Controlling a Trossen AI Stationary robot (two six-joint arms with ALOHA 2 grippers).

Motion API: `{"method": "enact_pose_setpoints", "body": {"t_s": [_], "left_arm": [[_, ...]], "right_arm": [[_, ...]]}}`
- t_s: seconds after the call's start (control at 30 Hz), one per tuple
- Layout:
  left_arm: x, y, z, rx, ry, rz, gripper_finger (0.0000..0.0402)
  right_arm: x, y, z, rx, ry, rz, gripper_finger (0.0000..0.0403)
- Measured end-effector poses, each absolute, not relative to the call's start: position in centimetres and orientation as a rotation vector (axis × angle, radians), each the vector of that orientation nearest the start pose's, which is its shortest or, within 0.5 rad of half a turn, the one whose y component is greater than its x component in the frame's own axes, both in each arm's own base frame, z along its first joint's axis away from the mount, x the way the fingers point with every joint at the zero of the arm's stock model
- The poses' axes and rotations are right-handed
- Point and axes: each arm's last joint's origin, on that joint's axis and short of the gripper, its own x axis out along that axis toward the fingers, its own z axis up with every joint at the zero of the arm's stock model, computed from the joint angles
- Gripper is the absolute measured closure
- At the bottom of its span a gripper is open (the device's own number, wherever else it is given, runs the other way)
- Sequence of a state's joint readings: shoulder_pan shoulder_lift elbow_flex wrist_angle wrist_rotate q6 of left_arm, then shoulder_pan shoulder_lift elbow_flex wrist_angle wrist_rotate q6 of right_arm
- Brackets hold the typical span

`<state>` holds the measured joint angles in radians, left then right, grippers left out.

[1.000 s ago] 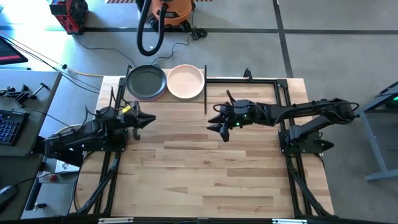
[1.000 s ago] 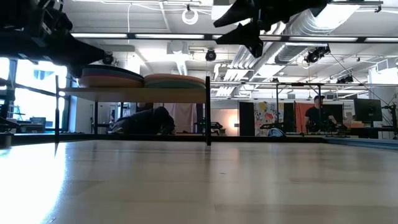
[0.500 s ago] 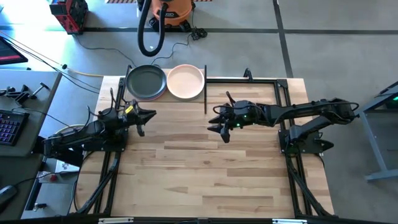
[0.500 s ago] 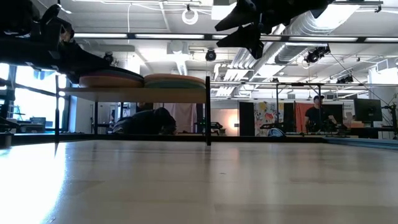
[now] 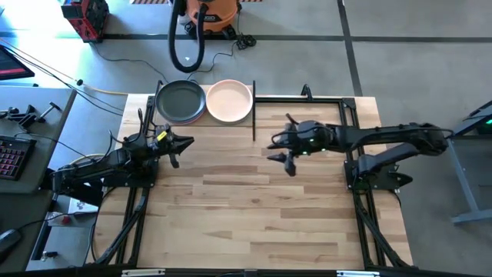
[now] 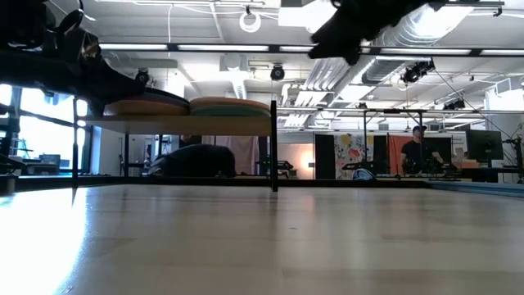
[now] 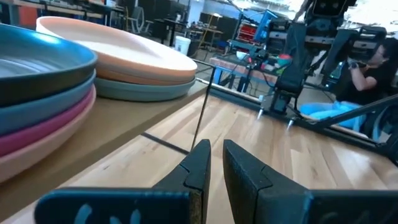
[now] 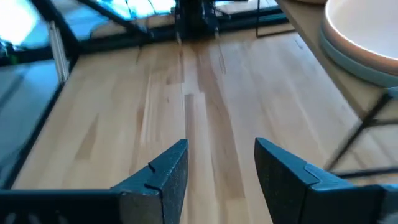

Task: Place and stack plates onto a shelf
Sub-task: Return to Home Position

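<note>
The shelf [image 5: 204, 122] stands at the table's far left and bears two stacks of plates. The left stack [image 5: 181, 101] has a dark plate on top, the right stack [image 5: 229, 101] a peach one. In the left wrist view the left stack [image 7: 43, 93] shows dark, blue, magenta and pink plates, the right stack [image 7: 130, 62] peach over pale green. My left gripper [image 5: 178, 144] hovers level just before the shelf's near edge, fingers [image 7: 214, 163] almost together, holding nothing. My right gripper [image 5: 283, 150] hangs open above the table's middle, right of the shelf, with nothing between its fingers [image 8: 217, 152].
Bare plank tabletop [image 5: 254, 208] spreads across the middle and near side. Black frame rails [image 5: 354, 123] run along the table's edges. The shelf's thin black post [image 5: 254, 115] stands between the two grippers. A vacuum with its hose [image 5: 192, 31] sits beyond the far edge.
My right gripper has drawn back a little toward the table's right edge, away from the shelf, rolling about its own axis, and stays open. My left gripper has turned a little to point more level along the shelf's near edge.
</note>
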<state>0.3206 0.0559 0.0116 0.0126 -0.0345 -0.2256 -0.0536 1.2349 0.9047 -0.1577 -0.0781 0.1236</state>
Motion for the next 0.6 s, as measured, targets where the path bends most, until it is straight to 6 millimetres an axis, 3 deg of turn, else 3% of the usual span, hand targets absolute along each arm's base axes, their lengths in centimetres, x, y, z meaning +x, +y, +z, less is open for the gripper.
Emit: {"method": "enact_pose_setpoints", "body": {"t_s": [0.07,0.2,0.4,0.6], "left_arm": [[9.5,3.3,16.4,-0.241,-0.015,0.37,0.0371],[9.2,3.9,16.8,-0.426,-0.142,0.581,0.0371],[9.0,4.2,16.9,-0.504,-0.209,0.698,0.0371],[9.0,4.2,16.9,-0.461,-0.192,0.701,0.0371]], "right_arm": [[25.4,-1.2,29.1,0.117,0.495,-0.001,0.0238],[21.6,-1.1,29.1,0.099,0.429,0.011,0.0238],[16.1,-0.6,26.2,0.205,0.317,0.03,0.0238],[13.3,-0.3,22.9,0.195,0.264,0.046,0.0238]]}}
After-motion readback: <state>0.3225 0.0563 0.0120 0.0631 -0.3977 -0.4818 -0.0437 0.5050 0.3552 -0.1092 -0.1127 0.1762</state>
